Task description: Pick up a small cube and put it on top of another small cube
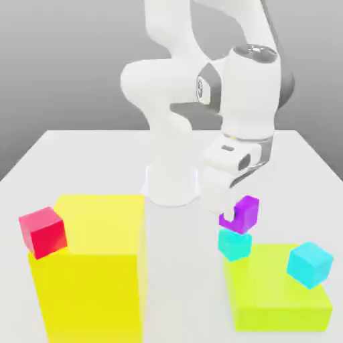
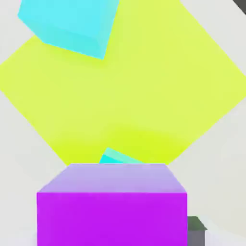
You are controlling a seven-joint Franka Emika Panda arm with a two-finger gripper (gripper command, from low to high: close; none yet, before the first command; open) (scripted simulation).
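The small purple cube (image 1: 242,212) hangs under the white hand, with my gripper (image 1: 234,216) shut on it. Directly beneath it, with almost no gap, sits the small turquoise cube (image 1: 234,244) at the back left corner of a low lime-yellow block (image 1: 275,295). In the hand view the purple cube (image 2: 112,206) covers nearly all of the turquoise cube (image 2: 117,157), of which only a sliver peeks out at the lime block's (image 2: 144,96) corner. A grey fingertip (image 2: 196,230) shows beside the purple cube.
A bluer, slightly bigger sky-cyan cube (image 1: 310,264) rests tilted on the lime block's right side in the exterior view, at the upper left in the hand view (image 2: 72,21). A tall yellow block (image 1: 90,268) stands at the exterior view's left with a small red cube (image 1: 43,232) on its corner. The arm's base (image 1: 172,181) is behind.
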